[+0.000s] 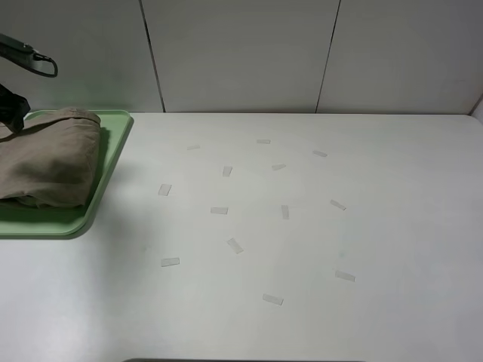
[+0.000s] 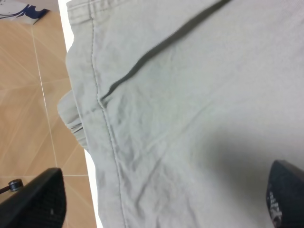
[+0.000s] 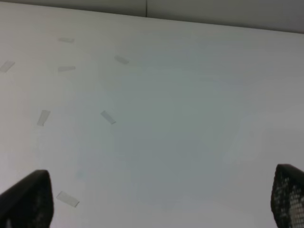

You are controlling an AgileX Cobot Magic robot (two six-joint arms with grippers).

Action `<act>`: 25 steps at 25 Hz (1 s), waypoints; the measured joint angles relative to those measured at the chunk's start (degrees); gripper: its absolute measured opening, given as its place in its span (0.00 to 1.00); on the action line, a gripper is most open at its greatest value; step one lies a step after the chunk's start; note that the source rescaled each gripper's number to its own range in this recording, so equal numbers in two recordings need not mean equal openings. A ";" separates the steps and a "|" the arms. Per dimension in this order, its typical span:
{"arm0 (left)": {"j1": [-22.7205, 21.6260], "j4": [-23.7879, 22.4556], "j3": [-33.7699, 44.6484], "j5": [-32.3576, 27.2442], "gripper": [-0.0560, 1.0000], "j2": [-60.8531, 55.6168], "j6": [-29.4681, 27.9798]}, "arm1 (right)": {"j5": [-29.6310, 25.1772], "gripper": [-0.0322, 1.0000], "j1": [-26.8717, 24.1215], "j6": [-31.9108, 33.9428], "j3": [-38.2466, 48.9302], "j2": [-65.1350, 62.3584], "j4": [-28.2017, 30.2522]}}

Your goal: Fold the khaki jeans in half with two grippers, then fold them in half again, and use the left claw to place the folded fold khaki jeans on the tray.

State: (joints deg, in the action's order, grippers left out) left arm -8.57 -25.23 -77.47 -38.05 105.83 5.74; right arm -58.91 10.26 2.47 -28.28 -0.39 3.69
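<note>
Closest to the exterior camera, the white bench (image 1: 302,249) lies matte and smooth, dotted with small strips of clear tape (image 1: 235,245) scattered across its middle. The right tool (image 3: 156,199) hangs above that bare stretch, its two black fingers spread wide at the edges of its wrist view, nothing between them.

Further back on the left, here's the pale-green tray (image 1: 113,143), a flat plastic rectangle with rounded corners and a low rim. On it rest the khaki jeans (image 1: 45,162), folded into a thick, rounded bundle that covers most of the tray, one edge bulging up near the far rim.

Over that bundle sits the left tool (image 2: 161,190). Its black fingers stand well apart, one over the floor side and one over the cloth, and plain fabric lies between them, so it reads as let go, not pinching. In the exterior view only a dark piece of that arm shows at the picture's edge.

The cloth is woven cotton, finely creased, with a stitched seam (image 2: 107,128) and a soft fold shadow. I'd judge it light, limp and not slippery; it will sag and unfold if lifted by one layer. A hold would best pinch all layers at the folded edge.

The placing looks done.
</note>
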 joint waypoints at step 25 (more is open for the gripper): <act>0.00 7.76 11.88 0.42 0.89 -49.40 -3.06 | 0.00 1.00 0.00 0.00 0.00 0.00 0.00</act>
State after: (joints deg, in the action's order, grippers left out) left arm -8.57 -17.47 -65.60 -37.63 56.43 2.67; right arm -58.91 10.26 2.47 -28.28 -0.39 3.69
